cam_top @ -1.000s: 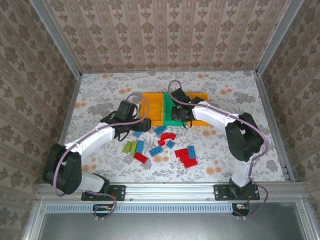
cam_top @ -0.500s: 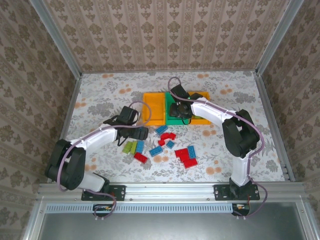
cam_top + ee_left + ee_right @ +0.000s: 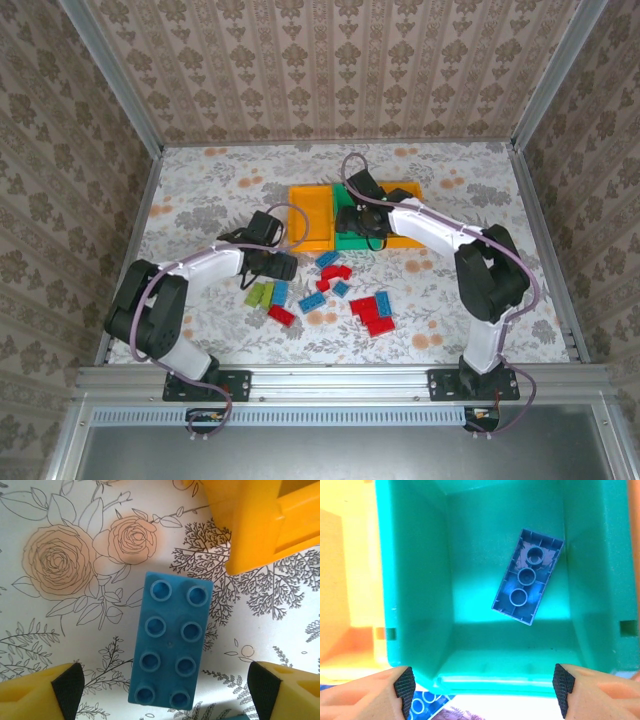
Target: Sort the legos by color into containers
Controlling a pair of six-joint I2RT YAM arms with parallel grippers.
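legos point(image 3: 375, 315) in red, blue and lime green lie scattered near the middle of the flowered counter point(image 3: 200, 190). left gripper point(image 3: 165, 687) hangs low, jaws wide on either side of a blue brick point(image 3: 170, 640) and clear of it; the brick lies studs up beside an orange-yellow bin point(image 3: 255, 525). right gripper point(image 3: 485, 687) is wide and empty over the green bin point(image 3: 415, 580), where an upturned blue brick point(image 3: 527, 582) lies on the bottom.

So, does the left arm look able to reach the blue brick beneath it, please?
Probably yes: the left gripper hangs open over the blue brick, studs up, nothing on it; the orange bin sits clear.
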